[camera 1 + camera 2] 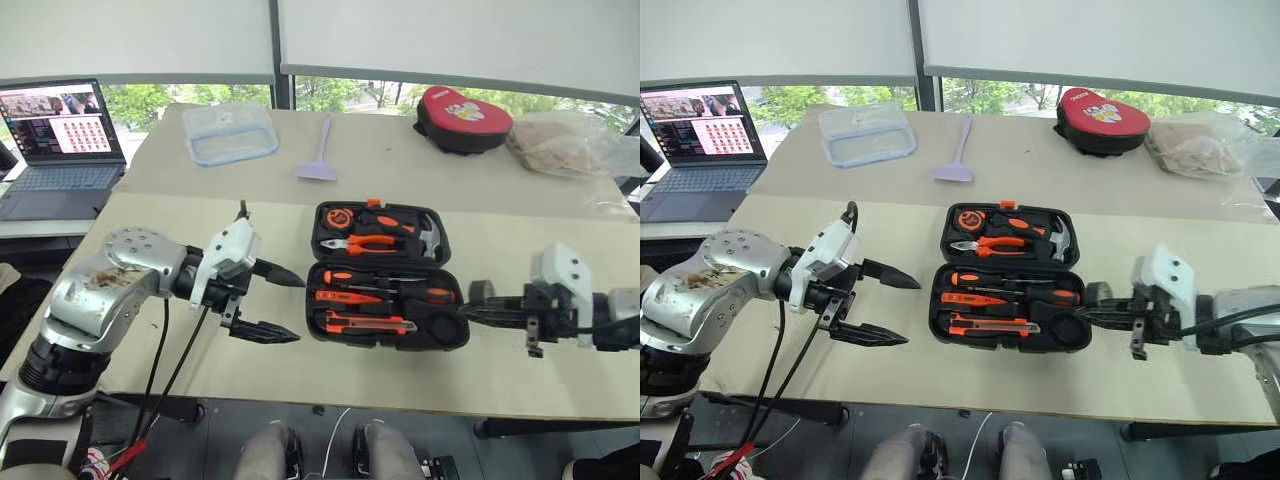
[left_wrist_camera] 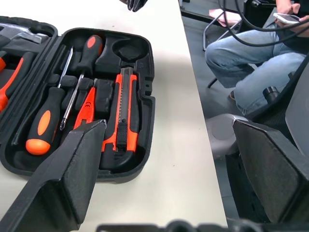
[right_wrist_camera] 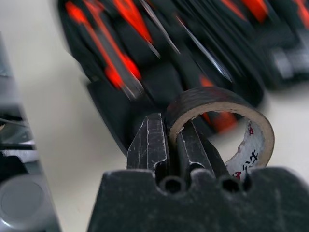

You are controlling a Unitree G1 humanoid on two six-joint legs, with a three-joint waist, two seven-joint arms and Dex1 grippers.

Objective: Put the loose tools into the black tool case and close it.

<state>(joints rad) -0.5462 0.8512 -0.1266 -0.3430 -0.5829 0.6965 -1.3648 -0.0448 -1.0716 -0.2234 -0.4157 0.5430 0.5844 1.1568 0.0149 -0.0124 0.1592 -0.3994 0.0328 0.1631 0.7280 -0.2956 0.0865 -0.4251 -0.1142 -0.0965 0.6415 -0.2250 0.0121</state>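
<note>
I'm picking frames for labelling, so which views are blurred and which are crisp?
Right wrist view: the tool case is streaked by motion blur, while the tape roll pinched in the right end effector stays sharp. Left wrist view: crisp on the utility knife; the near fingers look soft. Left eye view: sharp, evenly daylit, with no harsh glare.
</note>
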